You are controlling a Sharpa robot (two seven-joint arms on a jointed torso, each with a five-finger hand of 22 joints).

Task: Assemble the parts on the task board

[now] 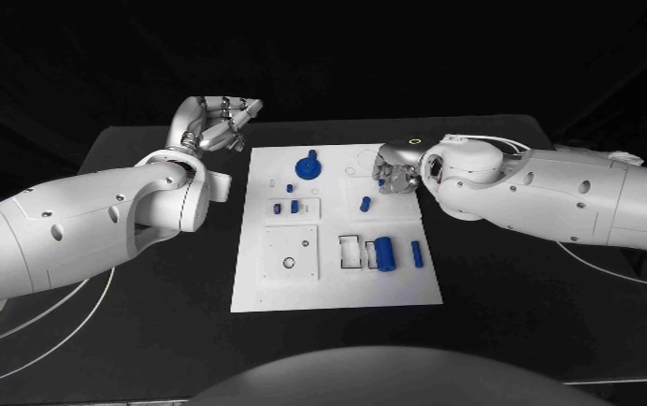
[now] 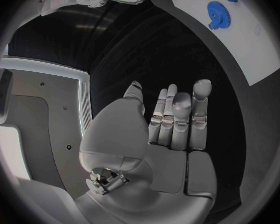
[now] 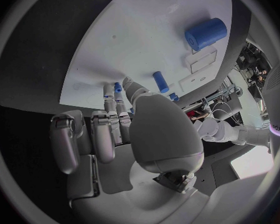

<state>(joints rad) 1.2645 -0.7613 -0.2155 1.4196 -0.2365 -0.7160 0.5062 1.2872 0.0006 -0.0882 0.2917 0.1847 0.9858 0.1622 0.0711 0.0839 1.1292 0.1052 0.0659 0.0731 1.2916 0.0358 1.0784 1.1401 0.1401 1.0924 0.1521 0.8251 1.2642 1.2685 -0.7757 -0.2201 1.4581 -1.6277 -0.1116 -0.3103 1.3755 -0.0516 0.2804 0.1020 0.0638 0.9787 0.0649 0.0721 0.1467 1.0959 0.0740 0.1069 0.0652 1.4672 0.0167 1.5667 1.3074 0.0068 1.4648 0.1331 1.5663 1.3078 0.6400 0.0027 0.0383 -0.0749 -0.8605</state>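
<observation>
Nearest on the task board (image 1: 337,284) is bare white plate. Next up, a square inset panel (image 1: 292,253) with small holes sits on the left side. To its right lie a rectangular cut-out (image 1: 351,252), a large blue cylinder (image 1: 386,253) and a slimmer blue bar (image 1: 417,253) just beside it, all lying flat and apart from both hands.

Mid-board: a smaller inset panel (image 1: 294,208) carries two short blue pegs (image 1: 286,208); a blue pin (image 1: 366,204) lies to the right (in the right wrist view it shows to the right of the thumb, clear of the hand).

Far end: a blue gear (image 1: 310,166) sits on the board near its far edge, left of centre.

Right hand (image 1: 395,174) is over the board's far right corner. Fingers (image 3: 109,129) are partly curled, pointing down toward the plate; I cannot tell whether anything is pinched.

Left hand (image 1: 216,123) is off the board, above the black table (image 1: 149,144) beyond the far left corner. Its fingers (image 2: 177,114) are extended, side by side, holding nothing.
</observation>
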